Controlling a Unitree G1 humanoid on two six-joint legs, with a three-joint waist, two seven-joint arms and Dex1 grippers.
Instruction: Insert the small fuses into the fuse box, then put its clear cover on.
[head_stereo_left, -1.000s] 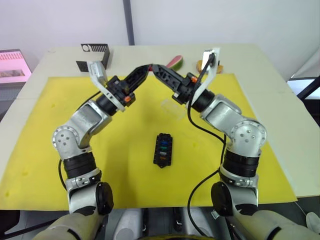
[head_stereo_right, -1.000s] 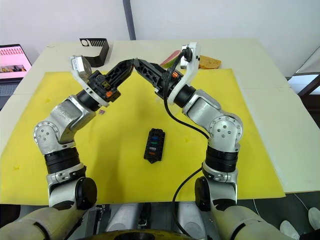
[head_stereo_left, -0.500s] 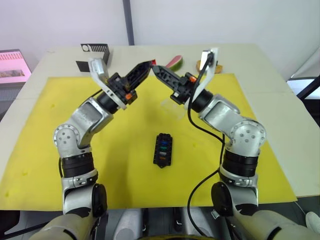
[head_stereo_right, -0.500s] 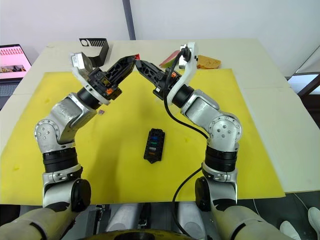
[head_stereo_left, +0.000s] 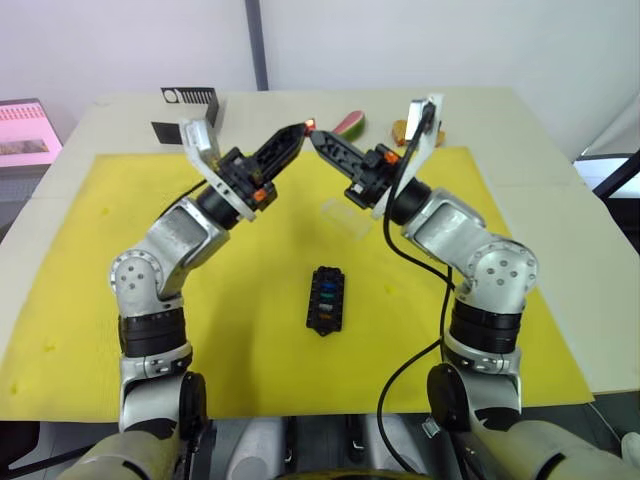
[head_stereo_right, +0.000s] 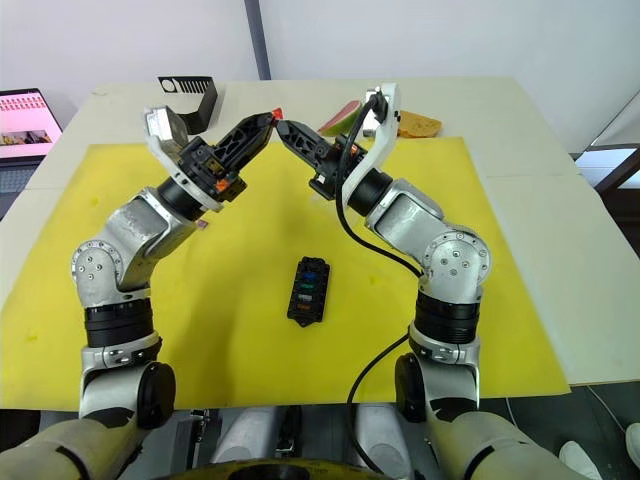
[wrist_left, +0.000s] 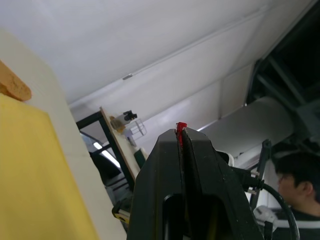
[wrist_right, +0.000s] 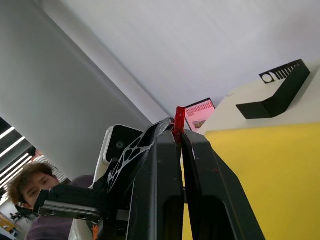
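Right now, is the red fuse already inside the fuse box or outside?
Outside. The red fuse is in the air between the two grippers' tips, far above the fuse box on the mat.

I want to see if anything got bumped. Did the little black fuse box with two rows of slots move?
No. The small black rectangular fuse box lies at the same spot on the yellow mat, below the clear cover.

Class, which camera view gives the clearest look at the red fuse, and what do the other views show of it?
The right wrist view: the red fuse juts out large above the dark fingertips against the pale wall. The left wrist view shows a thin red sliver. Both eye views show a tiny red dot where the grippers' tips meet.
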